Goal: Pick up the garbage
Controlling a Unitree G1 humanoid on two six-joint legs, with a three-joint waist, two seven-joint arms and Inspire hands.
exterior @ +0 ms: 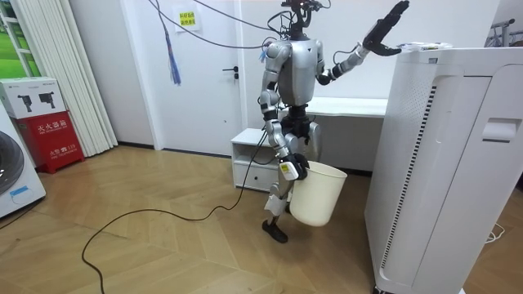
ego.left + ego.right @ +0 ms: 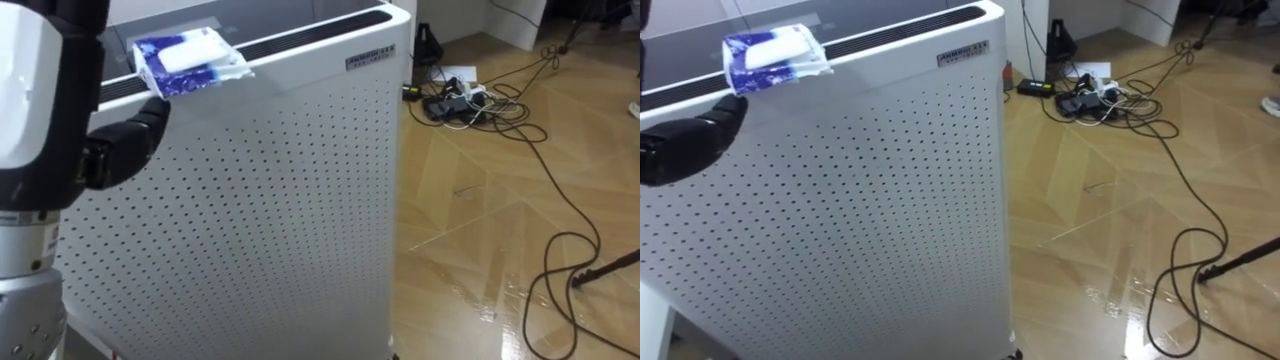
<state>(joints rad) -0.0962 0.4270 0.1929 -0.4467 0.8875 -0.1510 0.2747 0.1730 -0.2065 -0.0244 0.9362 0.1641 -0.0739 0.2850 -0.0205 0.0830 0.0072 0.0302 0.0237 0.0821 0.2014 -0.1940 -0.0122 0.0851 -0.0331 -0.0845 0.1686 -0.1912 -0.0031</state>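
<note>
Left robot hand [image 2: 122, 150] open-fingered, thumb tip near blue packet [image 2: 186, 60] atop purifier [image 2: 260, 200]; room view adds right robot hand [image 1: 292, 169] gripping bin [image 1: 319, 196].

No print legible at this range. Small dark label strip [image 2: 371, 59] on top front edge of tall white perforated cabinet [image 2: 300, 220]: characters too small. Yellow paper notice [image 1: 187, 17] on white door: unreadable. Red box [image 1: 54, 135] by the curtain: white characters, not resolved. Blue-and-white crumpled packet [image 2: 185, 62]: print blurred.
</note>
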